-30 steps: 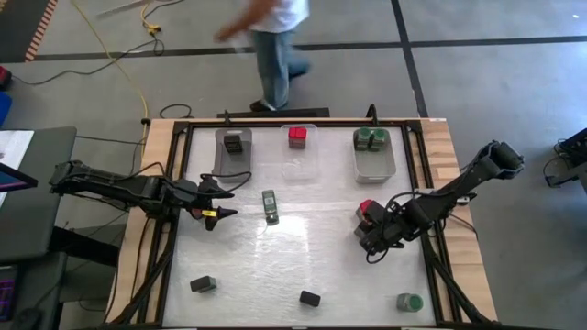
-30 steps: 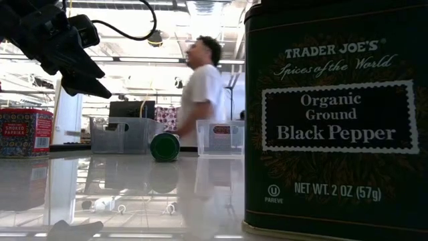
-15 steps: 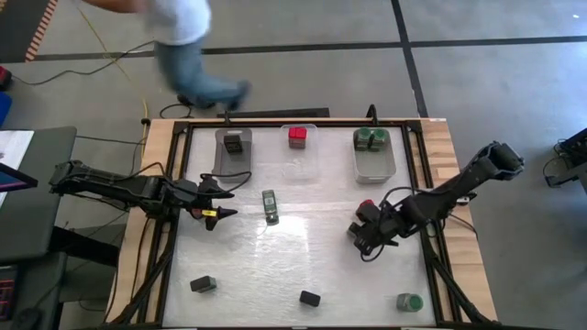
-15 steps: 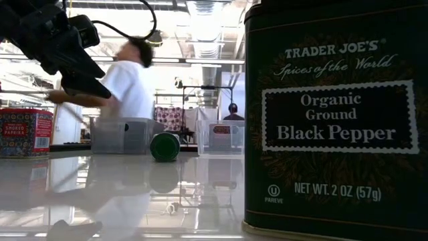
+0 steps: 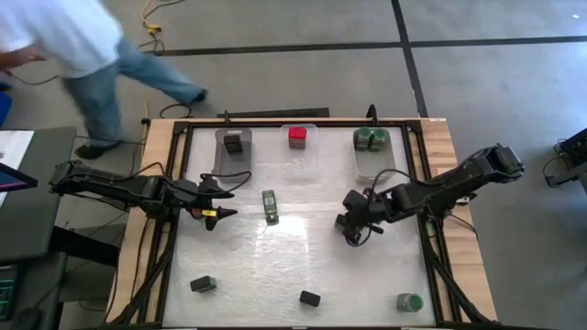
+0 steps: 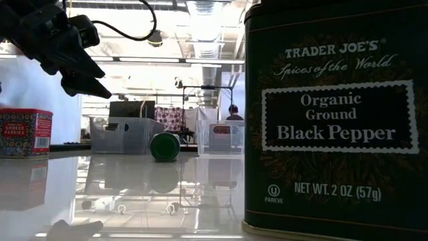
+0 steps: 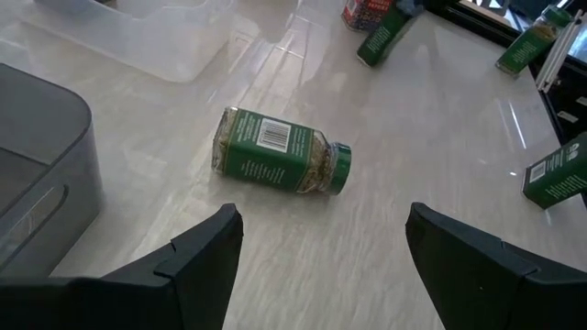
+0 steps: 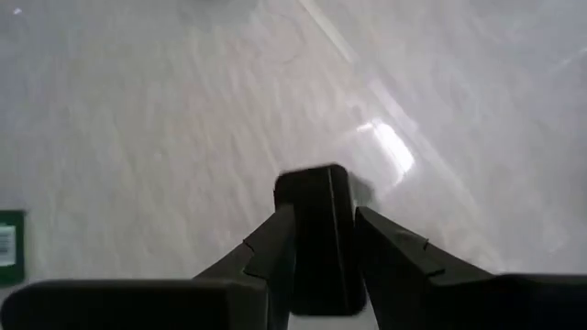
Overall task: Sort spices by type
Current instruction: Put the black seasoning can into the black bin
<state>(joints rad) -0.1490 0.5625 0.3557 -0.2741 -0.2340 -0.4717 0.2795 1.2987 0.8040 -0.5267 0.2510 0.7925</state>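
Observation:
My right gripper (image 5: 352, 213) is at the table's middle right, shut on a dark rectangular spice box (image 8: 316, 229). My left gripper (image 5: 220, 207) hangs open at the table's left. A green-lidded jar (image 7: 280, 163) lies on its side on the table ahead of its fingers and apart from them. On the near part of the table stand a dark box (image 5: 204, 285), a black pepper box (image 5: 310, 298) and a green-lidded jar (image 5: 409, 301). My right gripper pinches the dark box between its two fingers, one on each of two opposite sides (image 8: 286, 240). The box's free end (image 8: 312, 181) reaches out beyond the fingertips. The fingers slant down from the table's right side. Whether the box is clear of the table I cannot tell.
Three bins stand along the far edge. A grey one (image 5: 233, 154) holds a black box, a clear one (image 5: 299, 158) a red box (image 5: 297, 137), and a third (image 5: 374, 163) green-lidded jars (image 5: 371, 138). A red box (image 6: 25, 132) stands at the left in the low view. A person (image 5: 83, 46) walks beyond the far left corner.
My right gripper has moved toward the table's left and far edges and rolled its wrist. The red patch that showed beside it no longer shows in the high view. The person has walked from behind the table's far edge to its far left.

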